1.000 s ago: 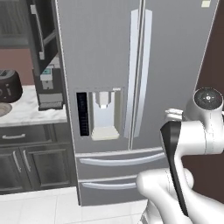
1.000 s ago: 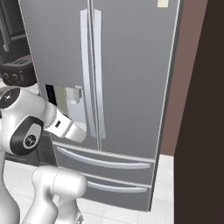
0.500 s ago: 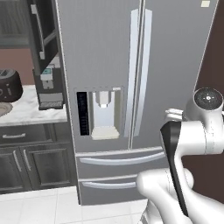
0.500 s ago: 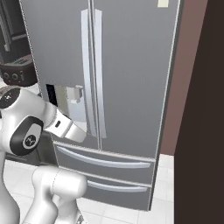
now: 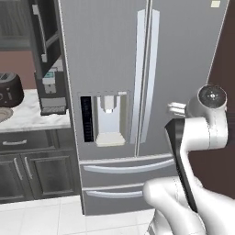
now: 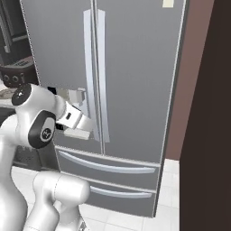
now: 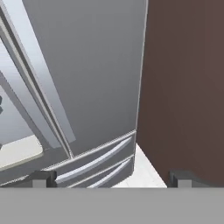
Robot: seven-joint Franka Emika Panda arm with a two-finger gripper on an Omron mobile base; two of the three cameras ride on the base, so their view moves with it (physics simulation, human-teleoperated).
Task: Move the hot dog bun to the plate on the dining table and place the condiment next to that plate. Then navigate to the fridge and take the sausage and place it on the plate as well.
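Observation:
A grey French-door fridge (image 5: 110, 55) stands right in front of me with both doors shut; it also faces the right base view (image 6: 135, 67) and the hand view (image 7: 96, 65). Its two long vertical handles (image 5: 146, 78) meet at the middle. My gripper (image 7: 113, 180) is open and holds nothing, its fingertips (image 7: 43, 179) set wide apart and pointed at the fridge's lower right corner. My hand (image 6: 76, 119) hovers in front of the left door, near the dispenser. The hot dog bun, condiment, plate, dining table and sausage are out of view.
A water dispenser (image 5: 109, 119) sits in the left door, with two drawers (image 5: 126, 167) below. Left of the fridge, a marble counter (image 5: 27, 117) carries a toaster (image 5: 9, 89) and a coffee machine (image 5: 50, 89). A brown wall panel (image 6: 198, 90) borders the fridge's right side.
The fridge and counter have stayed in place in the base views. The arm has moved a little and the gripper stays open.

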